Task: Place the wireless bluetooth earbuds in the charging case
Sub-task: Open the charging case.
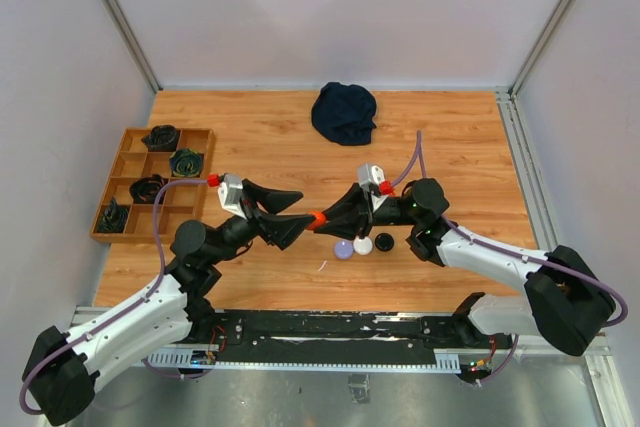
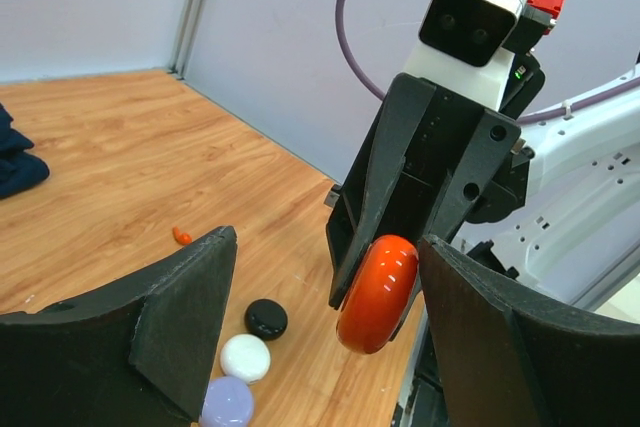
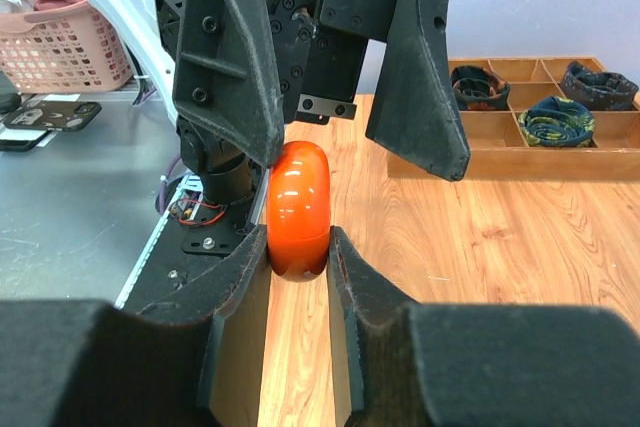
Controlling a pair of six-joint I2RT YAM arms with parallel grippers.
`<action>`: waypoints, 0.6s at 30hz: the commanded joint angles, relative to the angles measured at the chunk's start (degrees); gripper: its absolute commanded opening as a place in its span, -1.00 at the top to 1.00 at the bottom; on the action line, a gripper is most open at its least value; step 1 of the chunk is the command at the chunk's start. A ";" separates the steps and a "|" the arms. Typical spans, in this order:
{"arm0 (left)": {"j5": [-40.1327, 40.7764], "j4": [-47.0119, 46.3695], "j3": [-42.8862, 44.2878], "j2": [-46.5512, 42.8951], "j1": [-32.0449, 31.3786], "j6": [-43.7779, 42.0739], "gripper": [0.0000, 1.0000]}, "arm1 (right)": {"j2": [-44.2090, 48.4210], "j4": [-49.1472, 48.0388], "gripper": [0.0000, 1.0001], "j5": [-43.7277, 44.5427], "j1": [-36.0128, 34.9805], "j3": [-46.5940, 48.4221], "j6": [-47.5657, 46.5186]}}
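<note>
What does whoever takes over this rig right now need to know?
Right gripper: shut on the orange case, held on edge above the table.
Left gripper: open, fingers flanking that case.
On the table: purple case, white case, black case; a red-orange earbud lies loose further back.
Done: orange case lifted.
Left: open it, insert the earbud.

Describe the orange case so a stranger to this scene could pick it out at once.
Find the middle of the wooden table, where the right gripper reaches in. Pinched in it, off the wood, is a glossy orange round case. The lilac case, white case and black case lie on the table beside it; only this one is orange and held.
</note>
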State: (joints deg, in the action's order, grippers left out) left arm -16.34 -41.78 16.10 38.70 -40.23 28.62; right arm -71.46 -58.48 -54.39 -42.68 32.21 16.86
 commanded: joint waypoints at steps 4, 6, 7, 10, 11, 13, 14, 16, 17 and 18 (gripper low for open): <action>2.10 2.55 2.53 -0.91 -0.03 -0.58 -0.57 | 1.53 1.96 0.76 0.36 0.25 -0.61 -3.32; 1.17 2.75 2.44 -0.83 -0.03 -1.03 -0.58 | 1.71 2.53 0.77 0.74 0.24 -0.49 -3.66; 0.34 2.76 2.33 -0.88 -0.03 -1.45 -0.59 | 1.76 2.91 0.77 0.89 0.29 -0.49 -3.82; -3.40 3.74 2.43 -0.74 -0.03 -3.26 -0.61 | 2.13 3.70 0.77 1.05 0.23 -0.33 -4.03; -4.34 4.30 2.45 -0.61 -0.03 -3.98 -0.62 | 2.18 4.03 0.77 1.04 0.22 -0.26 -4.03; -5.70 5.86 2.57 -0.39 -0.03 -5.54 -0.62 | 2.60 4.75 0.77 1.04 0.27 -0.09 -4.03; -5.99 6.63 2.81 -0.26 -0.03 -6.23 -0.62 | 2.84 5.18 0.77 1.04 0.31 -0.04 -4.20; -6.48 7.85 3.24 -0.06 -0.03 -7.30 -0.62 | 3.26 6.14 0.77 1.13 0.26 0.12 -4.65; -6.39 8.35 3.58 0.09 -0.03 -7.71 -0.61 | 3.45 6.58 0.77 1.13 0.25 0.14 -4.84; -6.15 8.83 3.87 0.29 -0.03 -8.09 -0.62 | 3.56 6.97 0.77 1.09 0.24 0.17 -4.98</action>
State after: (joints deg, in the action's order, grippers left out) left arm -20.60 -35.35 17.17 38.59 -40.23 23.99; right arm -69.63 -52.56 -53.76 -42.68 32.14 13.56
